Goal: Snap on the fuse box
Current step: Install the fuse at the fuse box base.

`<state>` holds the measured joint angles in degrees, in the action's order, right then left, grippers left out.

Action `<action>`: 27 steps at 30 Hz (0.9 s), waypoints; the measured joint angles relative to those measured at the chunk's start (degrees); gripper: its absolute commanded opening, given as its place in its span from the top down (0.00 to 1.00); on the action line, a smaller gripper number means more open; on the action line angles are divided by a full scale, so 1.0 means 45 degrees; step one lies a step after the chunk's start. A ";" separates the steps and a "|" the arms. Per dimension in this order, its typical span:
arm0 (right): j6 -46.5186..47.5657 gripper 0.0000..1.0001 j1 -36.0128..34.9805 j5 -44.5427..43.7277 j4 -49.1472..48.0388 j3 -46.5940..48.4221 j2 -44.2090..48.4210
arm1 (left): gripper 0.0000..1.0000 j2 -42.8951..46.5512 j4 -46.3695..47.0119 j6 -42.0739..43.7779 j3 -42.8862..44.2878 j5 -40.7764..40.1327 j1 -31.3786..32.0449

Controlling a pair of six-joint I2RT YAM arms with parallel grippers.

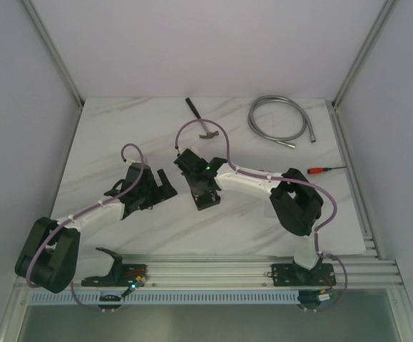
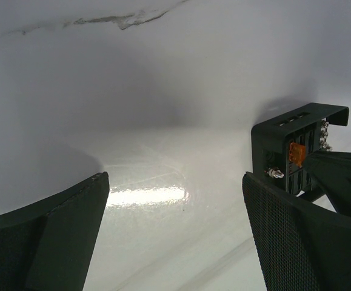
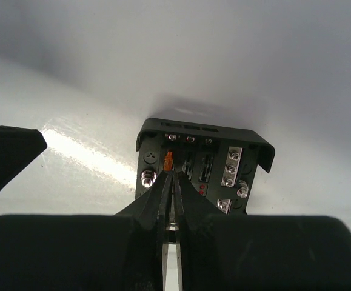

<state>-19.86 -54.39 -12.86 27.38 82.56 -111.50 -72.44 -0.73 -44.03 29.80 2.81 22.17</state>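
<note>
My right gripper is pinched to a thin slit, its tips at the orange fuse inside the fuse box. My left gripper stands wide open just beside the fuse box's left edge. Bare table lies beyond its far edge.

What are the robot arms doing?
The right gripper has its fingers pinched almost together, tips at an orange fuse in the fuse box. Whether it grips the fuse is unclear. The left gripper hangs wide open beside the box, holding nothing.
</note>
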 measured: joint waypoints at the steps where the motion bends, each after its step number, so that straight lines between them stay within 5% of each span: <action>1: 0.0000 0.90 0.0010 0.0005 0.0000 -0.0029 0.0000 | 0.00 -0.0024 0.0010 -0.0005 0.0000 0.0015 0.0000; 27: -0.0015 0.96 0.0121 0.0136 -0.0515 -0.0855 0.0413 | 0.00 -0.0083 0.0238 -0.0049 0.0000 0.0097 0.0000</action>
<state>-19.92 -53.84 -12.25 25.06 78.72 -109.65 -72.82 0.34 -44.25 29.80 3.25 22.17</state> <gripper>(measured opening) 0.065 0.996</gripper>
